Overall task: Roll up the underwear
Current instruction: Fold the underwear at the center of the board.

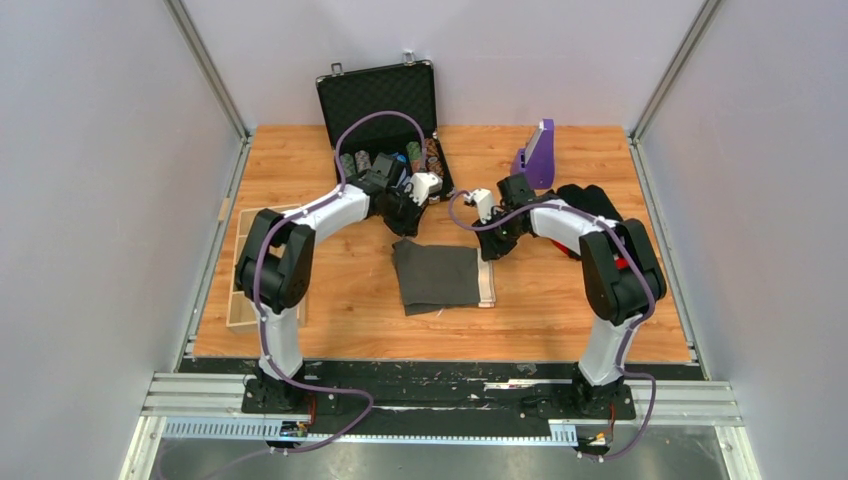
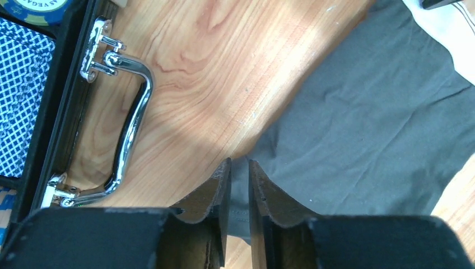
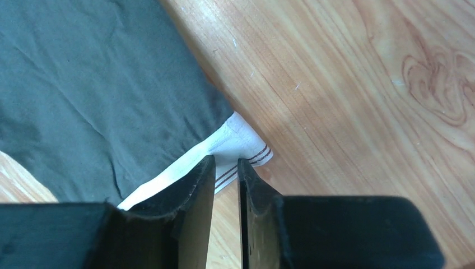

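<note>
Lying flat, underwear (image 1: pixel 440 277); far corners just below both narrowly gapped jaws (actual pinch: none).

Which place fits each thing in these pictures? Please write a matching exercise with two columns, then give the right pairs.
Things
1. dark grey cloth underwear with a white waistband
2. black hard poker-chip case
3. purple plastic object
4. flat light wooden tray

Places
A. at the left edge of the table
B. in the middle, lying flat between the two arms
C. at the far edge, lid open
D. in the far right part

Pairs: 1-B, 2-C, 3-D, 4-A
</note>
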